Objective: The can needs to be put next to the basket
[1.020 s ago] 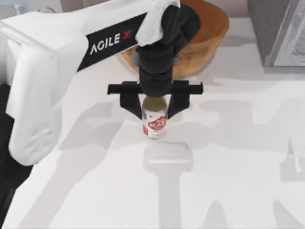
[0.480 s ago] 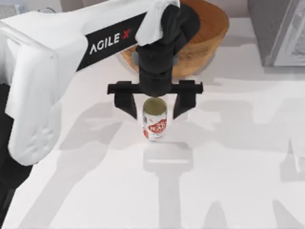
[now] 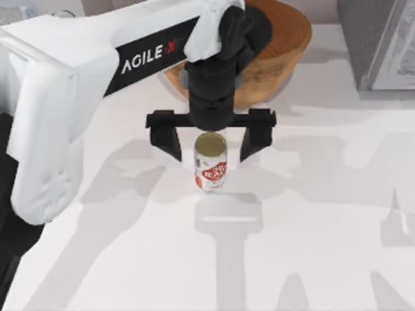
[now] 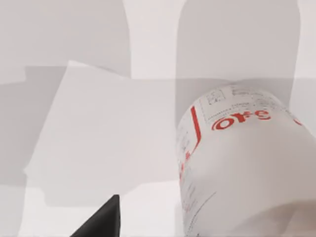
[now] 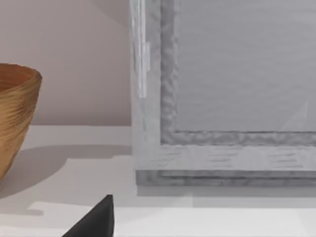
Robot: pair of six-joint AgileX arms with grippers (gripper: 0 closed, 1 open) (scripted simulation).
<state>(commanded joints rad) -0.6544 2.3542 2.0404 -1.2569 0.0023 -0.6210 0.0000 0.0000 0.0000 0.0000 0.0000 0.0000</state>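
The can [image 3: 211,164] stands upright on the white table, white with a red label and a pale gold top. My left gripper [image 3: 211,149] hangs over it, open, its black fingers [image 3: 166,137] spread wide on either side without touching the can. In the left wrist view the can [image 4: 242,168] looms close, with one dark fingertip [image 4: 101,221] beside it. The basket [image 3: 279,55], a large orange-brown woven bowl, sits just behind the can at the table's back, partly hidden by my left arm. The basket's side [image 5: 15,118] also appears in the right wrist view.
A grey framed panel [image 3: 382,42] stands at the back right corner, seen close as a grey frame [image 5: 222,98] in the right wrist view. The table's front and right side lie open, crossed by shadows.
My left gripper's fingers have spread apart from the can, letting it go. The can stays standing on the table where it was set.
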